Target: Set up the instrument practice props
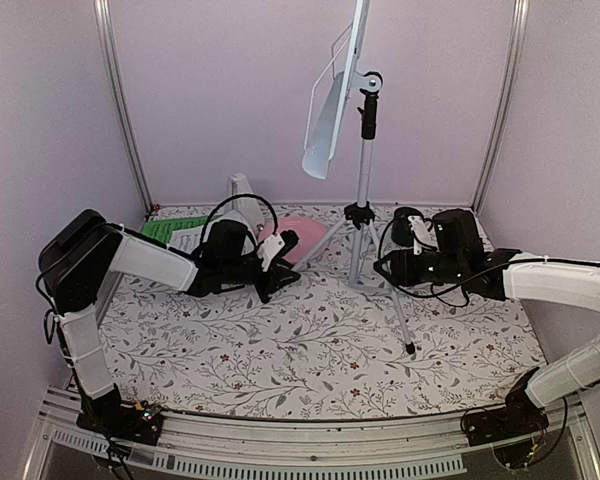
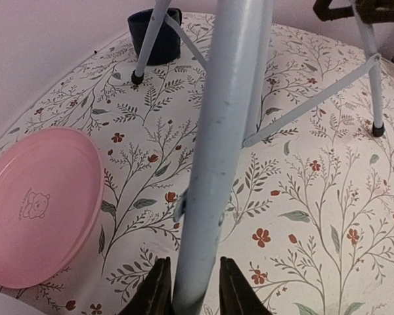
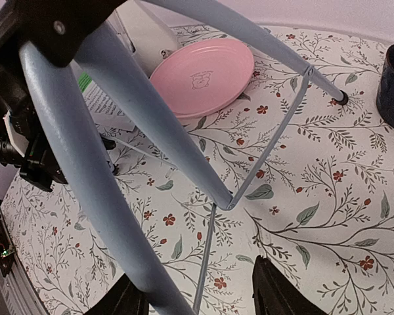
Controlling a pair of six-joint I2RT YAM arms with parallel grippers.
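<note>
Music stand [image 1: 332,115] upright at back middle, tripod feet on flowered cloth [image 1: 310,350]. Left gripper [image 2: 196,292] closed on one leg; right gripper [image 3: 205,295] partly open around another leg, holding nothing. Risk: uneven pull on leg, top-heavy stand tips toward pink plate [image 2: 39,203].

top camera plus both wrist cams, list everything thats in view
music stand: one, pale blue-grey on silver tripod, centre back
green sheet: one, green, back left
white sheet: one, white, beside the green sheet
metronome: one, white, back left
plate: one, pink, left of the tripod
mug: one, dark blue, by a tripod foot
table: one, floral cover
left pincer: one, black, shut on a tripod leg
right pincer: one, black, open around another leg
</note>
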